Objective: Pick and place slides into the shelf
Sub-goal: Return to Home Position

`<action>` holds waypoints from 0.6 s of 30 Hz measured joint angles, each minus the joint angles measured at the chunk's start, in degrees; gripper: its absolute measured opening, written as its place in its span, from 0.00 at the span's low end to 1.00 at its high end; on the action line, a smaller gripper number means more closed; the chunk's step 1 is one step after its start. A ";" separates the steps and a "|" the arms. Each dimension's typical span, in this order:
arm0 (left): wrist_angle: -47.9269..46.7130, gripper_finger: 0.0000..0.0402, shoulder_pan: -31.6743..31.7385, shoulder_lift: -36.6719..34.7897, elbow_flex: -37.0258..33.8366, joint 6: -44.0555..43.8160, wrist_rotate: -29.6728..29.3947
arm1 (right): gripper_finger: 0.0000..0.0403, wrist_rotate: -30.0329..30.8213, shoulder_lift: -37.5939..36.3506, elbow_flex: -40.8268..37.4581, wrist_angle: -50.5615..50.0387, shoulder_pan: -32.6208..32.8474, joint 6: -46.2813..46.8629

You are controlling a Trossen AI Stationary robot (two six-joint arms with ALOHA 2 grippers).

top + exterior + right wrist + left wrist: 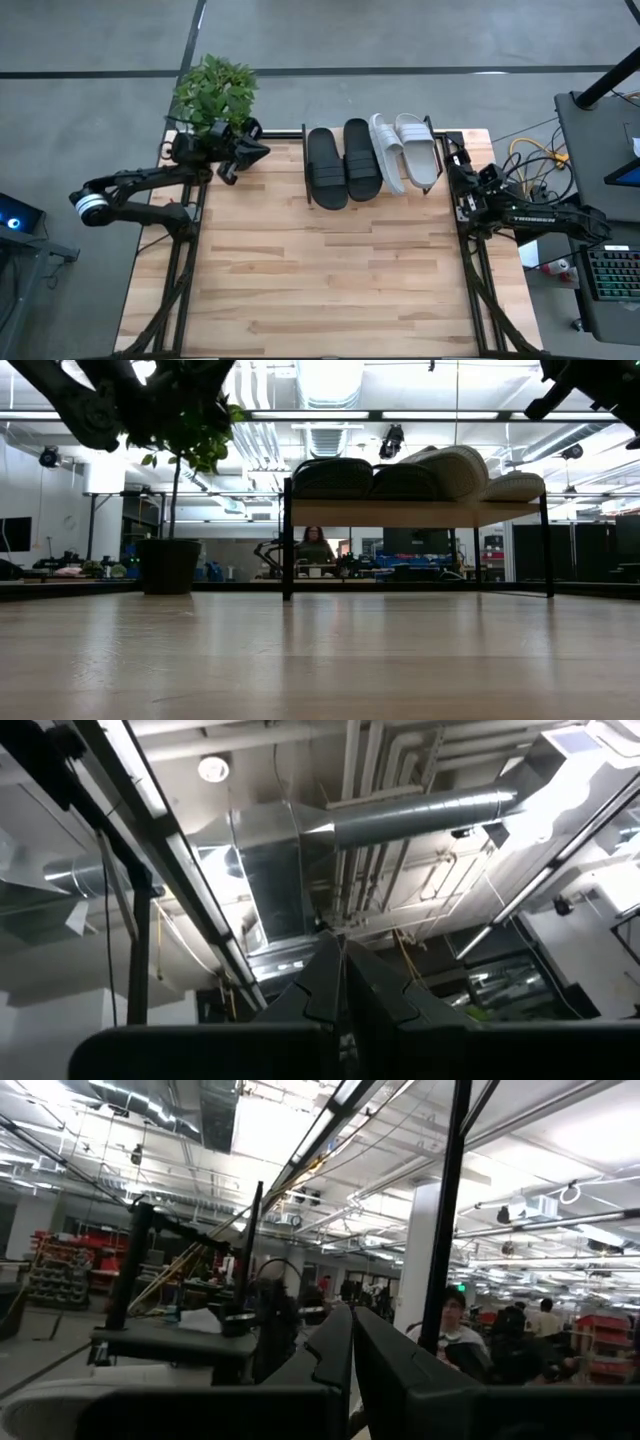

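On top of the shelf (pixel 370 140), at twelve o'clock on the desk (pixel 320 280), all four slides (pixel 370 160) sit together. The job looks done. Both arms wait at nine and three o'clock, fingers together.

Even, soft light is falling on the table (pixel 330 260) from above, leaving only faint shadows. In the low view, ceiling lights (pixel 330 380) are glaring at the top centre, and the near tabletop is blurring while reflecting a pale sheen. Bright ceiling strips (pixel 270 1130) are washing out the left wrist view's upper left.
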 joint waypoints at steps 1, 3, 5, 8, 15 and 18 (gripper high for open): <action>0.05 0.00 -0.01 -0.77 -0.50 -0.32 -0.08 | 0.02 0.00 0.02 0.02 -0.02 0.00 -0.02; -0.09 0.00 -0.30 -2.00 -1.54 -1.72 -0.09 | 0.02 0.26 -0.01 0.01 -0.03 -0.03 -0.09; -0.11 0.00 -0.90 -3.24 -2.49 -3.15 -0.11 | 0.02 0.93 -0.01 0.00 -0.24 -0.04 -0.44; -0.03 0.00 -1.38 -5.62 -4.52 -4.79 -0.61 | 0.02 1.40 -0.01 0.02 -1.48 -0.20 -0.33; -0.32 0.00 -2.14 -10.20 -9.37 -7.61 -0.46 | 0.02 1.42 -0.01 0.02 -2.66 -0.17 -0.02; -0.74 0.00 -2.12 -12.45 -10.47 -9.12 0.75 | 0.02 1.43 -0.01 0.02 -3.06 -0.17 0.01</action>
